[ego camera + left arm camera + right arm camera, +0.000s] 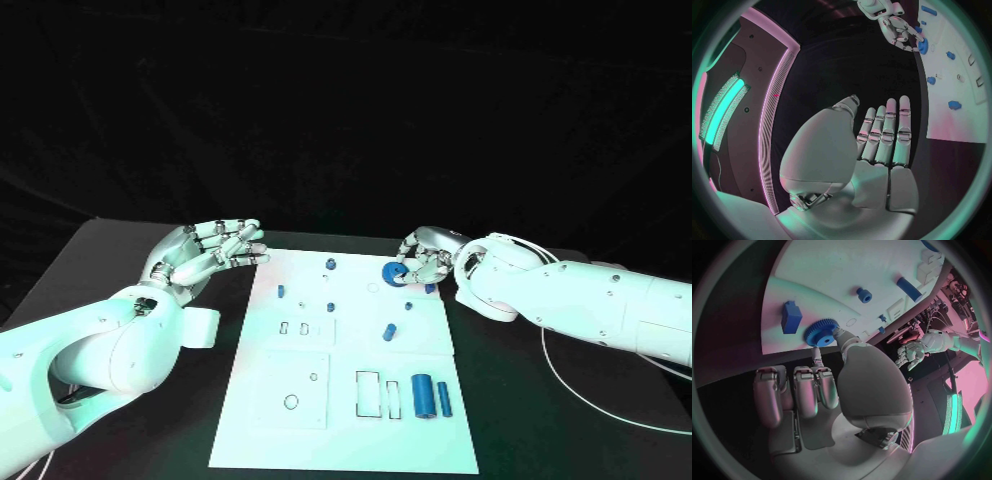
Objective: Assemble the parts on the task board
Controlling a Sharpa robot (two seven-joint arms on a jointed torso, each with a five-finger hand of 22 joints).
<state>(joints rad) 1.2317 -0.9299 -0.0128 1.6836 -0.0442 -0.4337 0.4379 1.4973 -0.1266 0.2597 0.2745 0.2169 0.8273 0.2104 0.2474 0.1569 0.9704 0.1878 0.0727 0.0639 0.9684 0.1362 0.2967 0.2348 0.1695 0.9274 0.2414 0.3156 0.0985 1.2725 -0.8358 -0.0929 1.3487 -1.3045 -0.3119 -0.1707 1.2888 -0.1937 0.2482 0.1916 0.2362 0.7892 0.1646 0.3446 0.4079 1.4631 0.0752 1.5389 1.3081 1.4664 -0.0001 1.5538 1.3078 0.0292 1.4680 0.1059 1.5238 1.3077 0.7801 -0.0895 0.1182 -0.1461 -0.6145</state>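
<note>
While the left hand (209, 250) hovers empty and spread, the right hand (430, 256) pinches a blue toothed plastic gear (394, 274), which likely needs seating on the white task board (289, 440) next.

Head camera looks obliquely down on the worktop (130, 250) from above, task board (346, 400) centred. Each wrist camera sits close behind its own hand, facing along the fingers. All three views share the board's far end and the blue gear (394, 273).
</note>
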